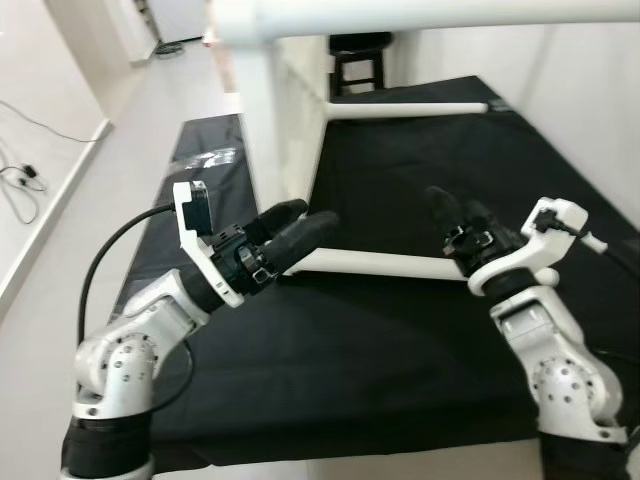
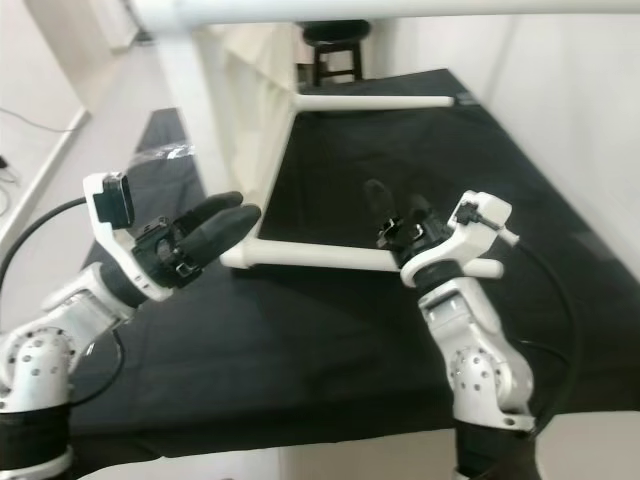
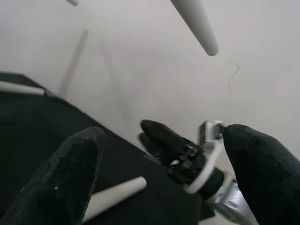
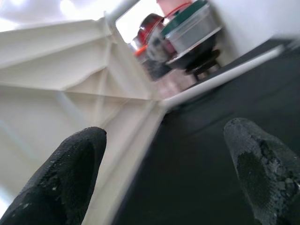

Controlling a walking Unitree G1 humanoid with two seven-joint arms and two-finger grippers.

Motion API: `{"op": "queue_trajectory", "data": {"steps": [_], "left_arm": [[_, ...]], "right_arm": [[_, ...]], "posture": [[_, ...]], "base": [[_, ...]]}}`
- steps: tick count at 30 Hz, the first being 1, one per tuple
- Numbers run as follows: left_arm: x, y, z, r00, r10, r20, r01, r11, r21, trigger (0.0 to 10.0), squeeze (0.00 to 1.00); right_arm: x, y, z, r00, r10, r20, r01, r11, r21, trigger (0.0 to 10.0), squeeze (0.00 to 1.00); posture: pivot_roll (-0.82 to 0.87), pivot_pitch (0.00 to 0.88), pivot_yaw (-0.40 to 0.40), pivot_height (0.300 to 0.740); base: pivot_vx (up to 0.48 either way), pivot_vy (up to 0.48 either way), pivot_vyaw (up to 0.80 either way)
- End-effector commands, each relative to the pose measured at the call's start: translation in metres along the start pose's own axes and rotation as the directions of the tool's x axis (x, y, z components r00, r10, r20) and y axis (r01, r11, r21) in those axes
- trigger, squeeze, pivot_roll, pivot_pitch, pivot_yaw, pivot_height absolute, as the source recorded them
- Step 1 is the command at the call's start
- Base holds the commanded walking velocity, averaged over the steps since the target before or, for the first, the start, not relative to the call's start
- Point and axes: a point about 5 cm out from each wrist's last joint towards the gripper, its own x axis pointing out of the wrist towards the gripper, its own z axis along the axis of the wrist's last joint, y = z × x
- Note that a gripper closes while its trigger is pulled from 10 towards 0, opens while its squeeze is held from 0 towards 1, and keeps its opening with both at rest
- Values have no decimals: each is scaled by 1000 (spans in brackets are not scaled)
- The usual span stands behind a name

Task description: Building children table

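Observation:
A white children's table (image 1: 290,120) lies on its side on a black mat (image 1: 400,340), its ribbed underside (image 4: 70,70) facing right. One white leg (image 1: 380,263) lies along the mat. Another leg (image 1: 410,108) juts out farther back, and a third (image 1: 420,15) crosses overhead. My left gripper (image 1: 312,216) is open just above the near leg's base, touching nothing. My right gripper (image 1: 452,205) is open at that leg's free end, fingers pointing forward, with nothing between them. In the left wrist view the right gripper (image 3: 173,145) appears beyond the leg's tip (image 3: 117,194).
A black stool (image 1: 358,60) stands behind the table at the far end of the mat. A clear plastic bag (image 1: 205,157) lies on the mat's left strip. A cable (image 1: 25,180) trails on the pale floor to the left. A white wall (image 1: 590,90) borders the right.

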Motion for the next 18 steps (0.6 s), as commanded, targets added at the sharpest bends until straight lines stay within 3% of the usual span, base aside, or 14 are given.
{"op": "queue_trajectory", "data": {"steps": [1, 2, 3, 5, 9, 10, 12, 13, 14, 15, 18], "left_arm": [[-6, 25, -15, 970, 242, -26, -240, 969, 62, 10000, 0], [-6, 25, -15, 970, 242, -26, -240, 969, 62, 10000, 0], [-8, 35, -23, 937, 348, -38, -343, 934, 101, 10000, 0], [-8, 35, -23, 937, 348, -38, -343, 934, 101, 10000, 0], [-17, 42, -35, 890, 448, -81, -423, 880, 215, 10000, 0], [-25, 44, -44, 855, 507, -110, -456, 836, 305, 10000, 0], [-28, 45, -48, 844, 522, -119, -462, 823, 331, 10000, 0], [-31, 43, -52, 846, 518, -128, -452, 824, 342, 7020, 0], [-32, 41, -54, 850, 510, -132, -444, 828, 342, 7020, 0], [-33, 39, -57, 853, 503, -138, -435, 833, 342, 0, 0], [-34, 36, -60, 857, 496, -143, -427, 836, 344, 0, 0]], "right_arm": [[4, 2, -16, 997, -32, -75, 22, 990, -137, 10000, 0], [4, 2, -16, 997, -32, -75, 22, 990, -137, 10000, 0], [4, -2, -22, 992, -81, -99, 58, 974, -218, 10000, 0], [4, -2, -22, 992, -81, -99, 58, 974, -218, 10000, 0], [3, -12, -33, 981, -142, -129, 90, 934, -347, 10000, 0], [1, -17, -43, 971, -187, -147, 112, 906, -408, 10000, 0], [1, -18, -46, 969, -196, -154, 117, 902, -415, 10000, 0], [1, -17, -50, 967, -198, -161, 115, 900, -420, 10000, 0], [0, -16, -52, 967, -197, -164, 111, 900, -421, 10000, 0], [1, -14, -55, 967, -193, -166, 106, 900, -424, 10000, 0], [2, -12, -58, 968, -185, -168, 98, 900, -425, 10000, 0]], "posture": [[-17, 64, 62, 740], [-17, 64, 62, 740], [-18, 66, 61, 740], [-18, 66, 61, 740], [-19, 65, 56, 740], [-14, 63, 50, 740], [-14, 63, 50, 740], [-10, 63, 46, 740], [-10, 63, 46, 740], [-11, 60, 44, 740], [-10, 60, 43, 740]], "base": [[0, 0, 0], [0, 0, 0], [0, 0, 0], [0, 0, 0], [0, 0, 0], [0, 0, 0], [0, 0, 0], [0, 0, 0], [0, 0, 0], [0, 0, 0], [0, 0, 0]]}}
